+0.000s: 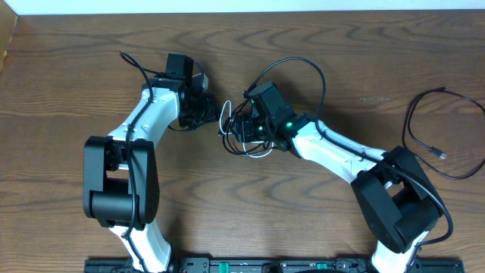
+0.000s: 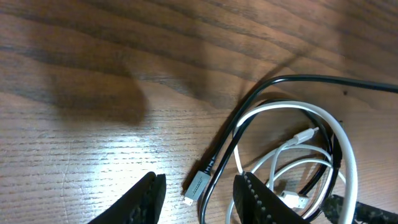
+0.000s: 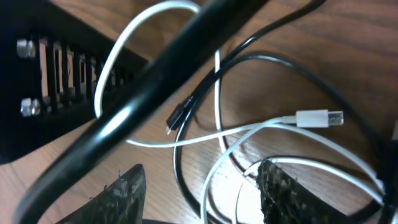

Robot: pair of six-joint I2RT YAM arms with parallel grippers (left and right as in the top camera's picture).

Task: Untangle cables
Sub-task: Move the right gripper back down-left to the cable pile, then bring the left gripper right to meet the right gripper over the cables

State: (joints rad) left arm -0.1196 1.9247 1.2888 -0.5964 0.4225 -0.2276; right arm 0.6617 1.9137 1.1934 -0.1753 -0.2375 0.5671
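Cables (image 1: 225,121) lie tangled on the bench (image 1: 76,61): a black cable (image 2: 249,104) and a coiled white cable (image 2: 346,147). Left fingers (image 2: 142,200) stand apart astride the black cable's plug (image 2: 198,185), just beside the white coil, gripping nothing. Right fingers (image 3: 118,198) gape over that coil. Taking hold seems the step in hand; next, pinch each cord separately, then pull apart.

We note the left arm (image 1: 140,121) bent sharply at the elbow, forearm angled inward. The left gripper (image 1: 206,112) sits low, jaws parted. The right arm (image 1: 333,152) stretches inward in a longer line. The right gripper (image 1: 244,127) faces the left one, near it but not touching, with its fingers also apart.
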